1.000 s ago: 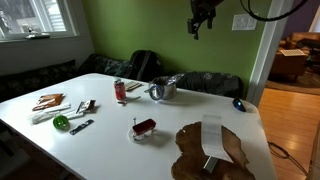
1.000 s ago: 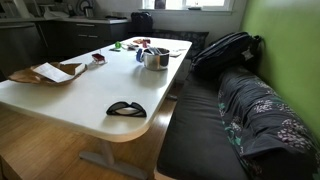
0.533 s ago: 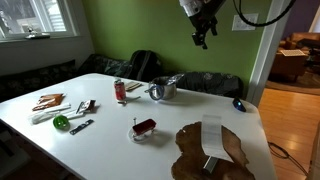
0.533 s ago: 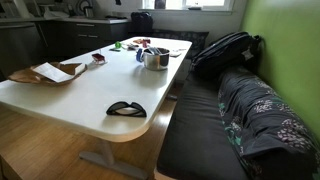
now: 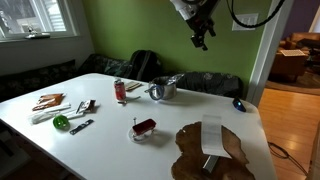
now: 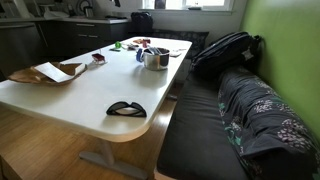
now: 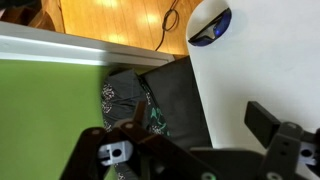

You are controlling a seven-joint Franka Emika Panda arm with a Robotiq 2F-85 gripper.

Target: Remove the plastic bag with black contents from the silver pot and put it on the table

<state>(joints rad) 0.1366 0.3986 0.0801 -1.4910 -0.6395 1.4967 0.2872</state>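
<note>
There, round shiny silver pot (image 5: 165,89) on smooth white table (image 5: 105,145).

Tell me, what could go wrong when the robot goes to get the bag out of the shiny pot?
The hand hangs high up, far from the silver pot, so it might come down crooked and knock the pot over. The red can stands close by and could get tipped. The robot could also grab the packet with dark red contents by mistake.
</note>
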